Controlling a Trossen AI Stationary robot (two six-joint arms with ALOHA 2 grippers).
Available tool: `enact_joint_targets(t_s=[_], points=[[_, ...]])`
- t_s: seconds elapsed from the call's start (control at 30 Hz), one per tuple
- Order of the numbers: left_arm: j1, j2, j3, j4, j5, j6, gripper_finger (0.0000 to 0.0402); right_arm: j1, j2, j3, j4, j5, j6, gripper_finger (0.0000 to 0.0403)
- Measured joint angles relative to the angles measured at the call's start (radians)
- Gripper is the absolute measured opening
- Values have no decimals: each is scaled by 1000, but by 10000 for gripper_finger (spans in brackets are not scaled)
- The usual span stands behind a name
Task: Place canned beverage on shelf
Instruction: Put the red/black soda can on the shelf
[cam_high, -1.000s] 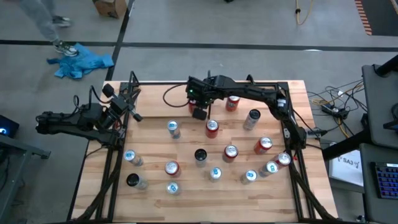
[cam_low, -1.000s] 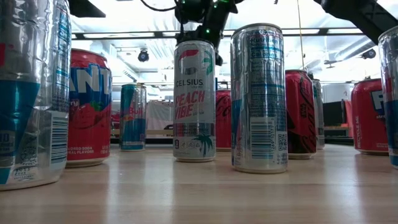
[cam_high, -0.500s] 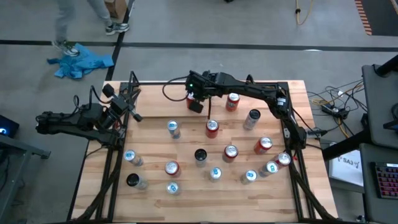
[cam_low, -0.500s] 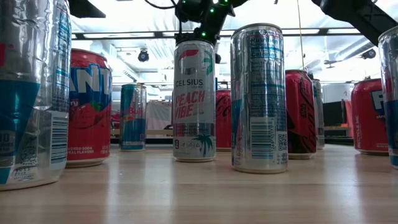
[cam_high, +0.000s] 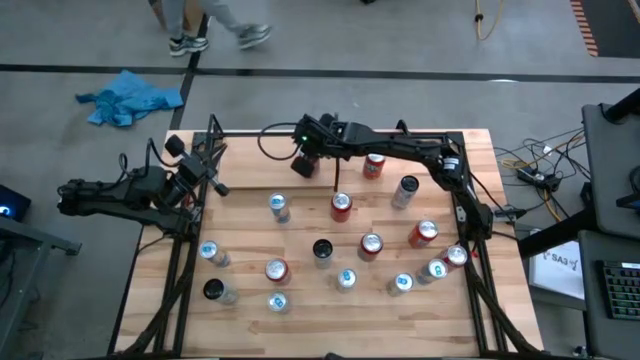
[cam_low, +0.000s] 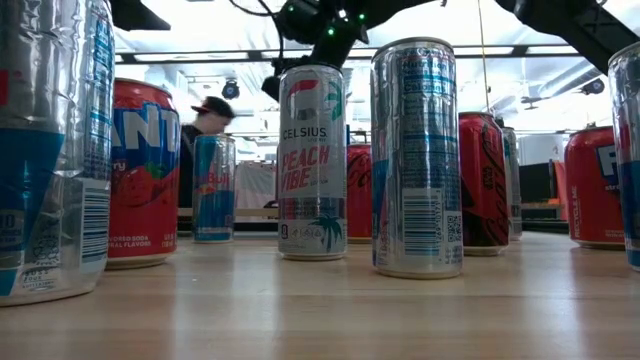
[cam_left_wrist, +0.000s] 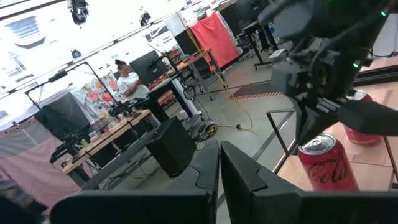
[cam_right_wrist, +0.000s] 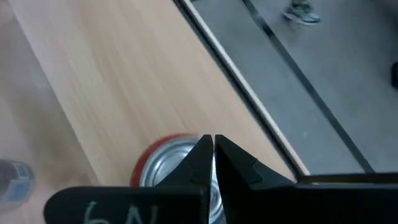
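Sixteen cans in all. Fifteen stand scattered over the wooden table (cam_high: 250, 235) in the high view, from the middle to the near edge, some red, some silver or blue-topped, and three with dark tops. The sixteenth is a red can (cam_right_wrist: 165, 165). It shows in the wrist views and partly in the high view, under the right gripper (cam_right_wrist: 212, 140) at the far middle of the table.

There are two arms. The right one reaches in from the right side. Its fingers are closed tip to tip with nothing between them, and they sit directly above the silver top of the red can. Whether they touch the lid cannot be told.

The red can stands upright on the light wood plank of the shelf (cam_right_wrist: 118, 74), close to the thin black rail along the shelf's far edge, with grey floor beyond.

The left gripper (cam_left_wrist: 219, 149) waits at the far left edge of the table, fingers closed and empty, pointing out over the table's far edge, with the red can and the right gripper above it off to the right.
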Motion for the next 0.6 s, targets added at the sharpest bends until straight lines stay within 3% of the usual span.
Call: enact_joint_targets(t_s=[0.6], points=[[0,0,0,-1,0,0,0,53,0,-28,61,-12,-69,9]])
